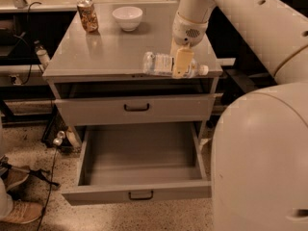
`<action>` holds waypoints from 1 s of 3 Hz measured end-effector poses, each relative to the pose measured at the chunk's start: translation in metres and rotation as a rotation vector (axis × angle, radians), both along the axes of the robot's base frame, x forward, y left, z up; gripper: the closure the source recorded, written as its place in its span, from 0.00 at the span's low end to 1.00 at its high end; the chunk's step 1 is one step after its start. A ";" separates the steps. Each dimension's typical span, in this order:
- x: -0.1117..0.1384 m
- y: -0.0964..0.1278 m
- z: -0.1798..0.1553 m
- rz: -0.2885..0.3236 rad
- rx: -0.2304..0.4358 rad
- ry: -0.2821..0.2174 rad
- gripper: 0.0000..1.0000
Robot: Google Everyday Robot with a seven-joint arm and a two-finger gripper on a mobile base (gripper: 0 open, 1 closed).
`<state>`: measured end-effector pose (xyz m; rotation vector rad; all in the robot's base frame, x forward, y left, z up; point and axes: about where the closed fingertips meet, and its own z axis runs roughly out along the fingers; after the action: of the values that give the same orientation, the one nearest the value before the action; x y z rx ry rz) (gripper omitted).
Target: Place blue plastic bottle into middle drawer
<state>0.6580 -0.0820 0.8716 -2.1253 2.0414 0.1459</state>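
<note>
Gripping the blue plastic bottle [156,64] sideways, the gripper [180,69] is hanging over the front edge of the cabinet top [110,52]; the middle drawer [96,192] is standing open below.

brown can [87,16] nr white bowl [127,17], back of tabletop [110,52]

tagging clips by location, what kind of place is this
Probably a lab or workshop: grey metal drawer cabinet, floor cables, robot jaws holding the blue plastic bottle at its front edge.

No readable text: the label on the blue plastic bottle [160,64] and the print on the can [87,16] are illegible. The hand [182,62] grips the bottle at the front edge of the desk [106,52].
</note>
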 end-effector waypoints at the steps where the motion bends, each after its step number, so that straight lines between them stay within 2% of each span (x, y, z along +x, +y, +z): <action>1: 0.007 0.004 -0.001 -0.003 0.011 -0.021 1.00; 2: 0.003 0.006 -0.008 -0.013 0.015 -0.016 1.00; 3: -0.020 0.009 -0.025 -0.047 0.024 0.034 1.00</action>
<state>0.6381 -0.0726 0.8463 -2.0723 2.0960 0.2000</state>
